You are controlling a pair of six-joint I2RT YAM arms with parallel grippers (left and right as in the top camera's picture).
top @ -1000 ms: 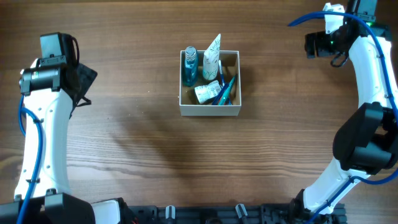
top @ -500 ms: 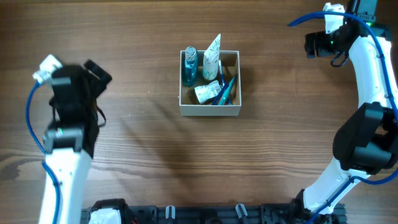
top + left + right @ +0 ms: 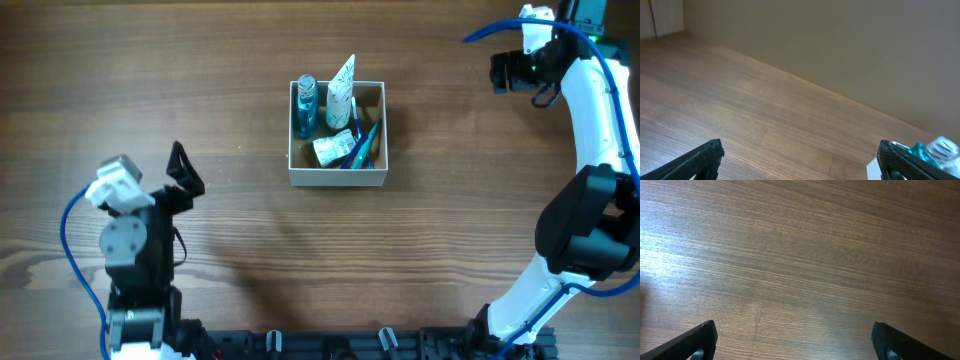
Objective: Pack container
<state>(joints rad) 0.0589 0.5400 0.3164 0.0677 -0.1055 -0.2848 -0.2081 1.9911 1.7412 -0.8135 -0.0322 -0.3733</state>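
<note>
The container (image 3: 337,178), a small white-walled square box, stands at the table's centre. In it are a teal bottle (image 3: 305,106), a white tube (image 3: 341,88) leaning upright, a small white bottle (image 3: 331,148) and blue items (image 3: 362,146). My left gripper (image 3: 187,175) is at the lower left, well clear of the box, open and empty. In the left wrist view the left gripper (image 3: 800,162) frames bare wood, with the teal bottle (image 3: 939,150) and a container corner (image 3: 872,170) by its right finger. My right gripper (image 3: 503,72) hovers at the far right, open; the right wrist view shows this gripper (image 3: 795,341) over bare table only.
The wooden table (image 3: 230,60) stretches all around the box. A beige wall (image 3: 840,40) rises beyond the table's far edge in the left wrist view. A black rail (image 3: 330,343) runs along the table's front edge between the arm bases.
My left arm has swung from the upper left down toward the front-left of the table, its gripper staying open. The right arm and the box contents have not moved.
</note>
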